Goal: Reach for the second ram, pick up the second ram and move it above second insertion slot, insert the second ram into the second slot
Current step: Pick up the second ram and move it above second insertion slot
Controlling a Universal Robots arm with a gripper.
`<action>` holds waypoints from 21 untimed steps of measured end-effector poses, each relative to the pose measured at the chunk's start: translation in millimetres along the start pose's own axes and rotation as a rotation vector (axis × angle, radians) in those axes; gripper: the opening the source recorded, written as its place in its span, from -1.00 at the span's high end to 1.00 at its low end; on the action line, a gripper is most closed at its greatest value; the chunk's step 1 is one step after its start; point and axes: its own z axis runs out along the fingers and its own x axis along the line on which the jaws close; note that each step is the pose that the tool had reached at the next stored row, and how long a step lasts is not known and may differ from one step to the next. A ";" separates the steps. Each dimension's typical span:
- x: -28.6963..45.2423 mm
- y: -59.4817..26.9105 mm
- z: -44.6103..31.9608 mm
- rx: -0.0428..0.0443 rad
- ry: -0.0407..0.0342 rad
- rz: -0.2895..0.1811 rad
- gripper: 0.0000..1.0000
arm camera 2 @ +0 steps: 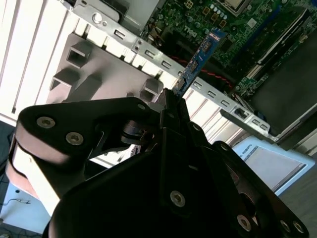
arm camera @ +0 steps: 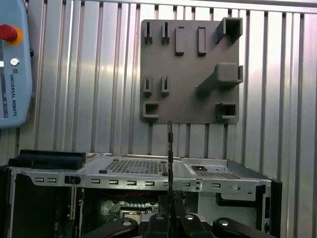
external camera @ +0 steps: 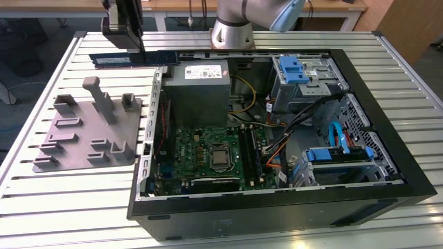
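My gripper [external camera: 138, 48] hangs over the far corner of the open computer case [external camera: 277, 199], on the exterior view's left, shut on the second ram [external camera: 132, 59]. The ram is a dark blue stick lying level just under the fingers. In the second wrist view the ram [arm camera 2: 200, 59] sticks out past the gripper [arm camera 2: 173, 96] toward the green motherboard [arm camera 2: 233, 20]. The first wrist view has the ram [arm camera: 170, 148] edge-on as a thin dark line rising from the gripper [arm camera: 170, 210]. The black memory slots [external camera: 250, 150] lie beside the processor socket [external camera: 220, 158], well away from the ram.
A grey holder plate [external camera: 86, 129] with pegs and pockets lies on the slatted table at the exterior view's left of the case. Inside the case are a power supply [external camera: 197, 85], blue drive cages [external camera: 298, 70] and loose cables. The arm's base [external camera: 232, 31] stands behind. A teach pendant [arm camera: 12, 64] lies on the table.
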 end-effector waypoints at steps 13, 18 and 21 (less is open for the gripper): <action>1.3 -37.0 -0.7 -0.0014 0.0000 0.000 0.73; 1.8 -51.1 -0.9 -0.0020 0.0000 0.000 0.73; 2.1 -59.8 -1.0 -0.0023 -0.0001 0.000 0.73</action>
